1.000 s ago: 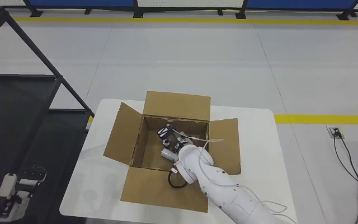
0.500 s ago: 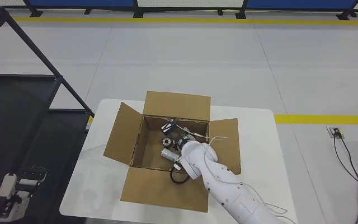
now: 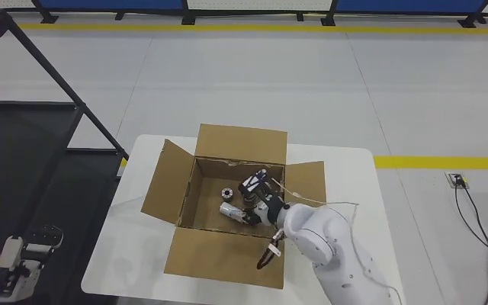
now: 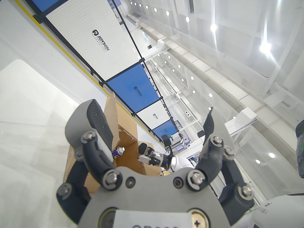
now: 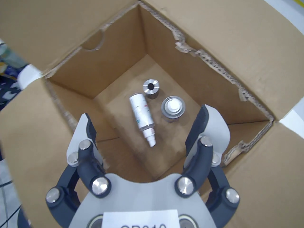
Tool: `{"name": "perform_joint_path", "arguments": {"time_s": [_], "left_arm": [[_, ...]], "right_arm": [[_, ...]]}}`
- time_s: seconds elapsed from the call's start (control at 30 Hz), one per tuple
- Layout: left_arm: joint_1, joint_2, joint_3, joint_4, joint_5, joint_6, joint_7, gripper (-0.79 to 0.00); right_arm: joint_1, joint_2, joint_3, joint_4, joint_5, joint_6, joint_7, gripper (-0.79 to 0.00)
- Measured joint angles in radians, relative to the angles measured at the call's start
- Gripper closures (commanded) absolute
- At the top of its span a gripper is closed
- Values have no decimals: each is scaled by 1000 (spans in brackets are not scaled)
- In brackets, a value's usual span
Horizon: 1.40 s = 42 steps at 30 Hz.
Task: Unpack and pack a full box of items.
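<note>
Your right jaws stand wide and empty above the open box (image 5: 114, 55). Below them, on its floor: white bottle (image 5: 142, 113) lying flat, slotted metal cylinder (image 5: 151, 88) and spray can (image 5: 173, 107) upright just beside it. Your left jaws gape too, holding nothing.

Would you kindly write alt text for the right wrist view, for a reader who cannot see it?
The right gripper, fingers open and empty, hovers over an open cardboard box. Inside lie a white spray bottle on its side, a slotted metal cylinder and an upright can.
</note>
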Motion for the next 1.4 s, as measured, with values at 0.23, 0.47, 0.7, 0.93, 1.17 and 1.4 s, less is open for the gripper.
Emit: {"name": "perform_joint_path", "arguments": {"time_s": [0.23,0.47,0.7,0.93,1.17,1.4], "left_arm": [[0,0,0,0,0,0,0,-785],[-26,2,12,-11,62,26,-6,-785],[-174,16,117,26,261,90,-74,-785],[-324,26,255,83,458,132,-120,-785],[-401,32,339,118,548,161,-162,-785],[-417,37,384,107,571,168,-198,-785]], "right_arm": [[-14,5,29,-24,44,-42,33,-785],[-30,5,23,-6,38,-22,-24,-785],[-91,20,158,-40,247,-35,-181,-785],[-203,47,365,-96,516,-62,-233,-785],[-278,77,550,-122,581,36,-152,-785],[-229,108,616,4,709,81,59,-785]]}}
